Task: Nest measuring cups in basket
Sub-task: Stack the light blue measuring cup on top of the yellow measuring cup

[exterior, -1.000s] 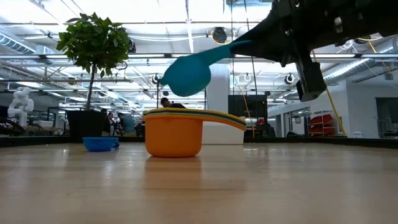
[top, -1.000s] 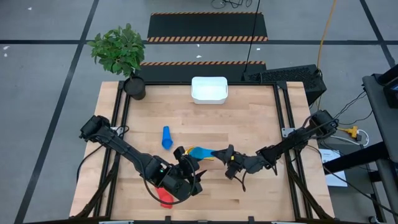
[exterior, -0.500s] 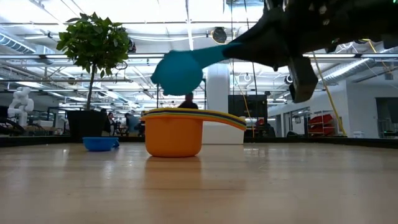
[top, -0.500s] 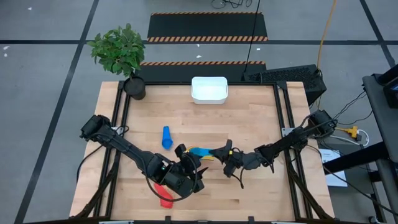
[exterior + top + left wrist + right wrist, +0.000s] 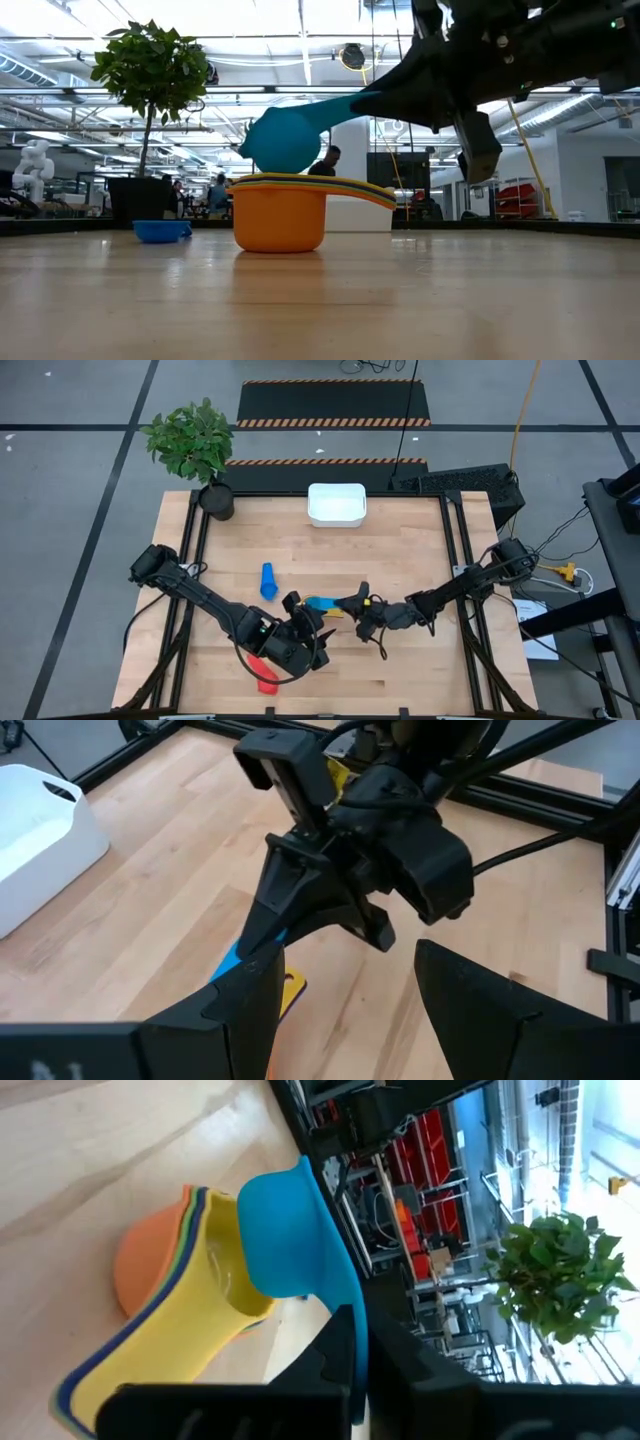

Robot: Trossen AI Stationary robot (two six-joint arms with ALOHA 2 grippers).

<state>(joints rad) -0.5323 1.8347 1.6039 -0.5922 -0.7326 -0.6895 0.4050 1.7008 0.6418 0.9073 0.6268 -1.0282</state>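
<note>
No brand, label or writing can be read on anything here.

The wooden desk (image 5: 400, 550) carries everything, with a potted plant (image 5: 192, 442) at its far left corner. Both dark arms reach in toward the near middle.

The white basket (image 5: 336, 503) stands at the far edge, well apart from all the cups, and nothing shows inside it.

The left gripper (image 5: 312, 632) hovers near the stack with its jaws standing wide and nothing between them; in the left wrist view its two dark fingers (image 5: 480, 995) frame the other arm's gripper.

The right gripper (image 5: 352, 603) has its jaws shut tight on the handle of the light blue cup (image 5: 283, 138). It holds the cup tilted, bowl just above the stack and close over the rim; whether the bowl touches the yellow cup cannot be told.

The stack of nested cups (image 5: 281, 213) sits near the desk's middle: an orange cup outermost, thin green and dark blue rims showing, a yellow cup (image 5: 205, 1295) innermost. From above, the grippers hide most of it.

A blue cup (image 5: 267, 581) lies alone to the stack's left.

A red cup (image 5: 264, 678) lies near the front edge, partly covered by the left arm.
</note>
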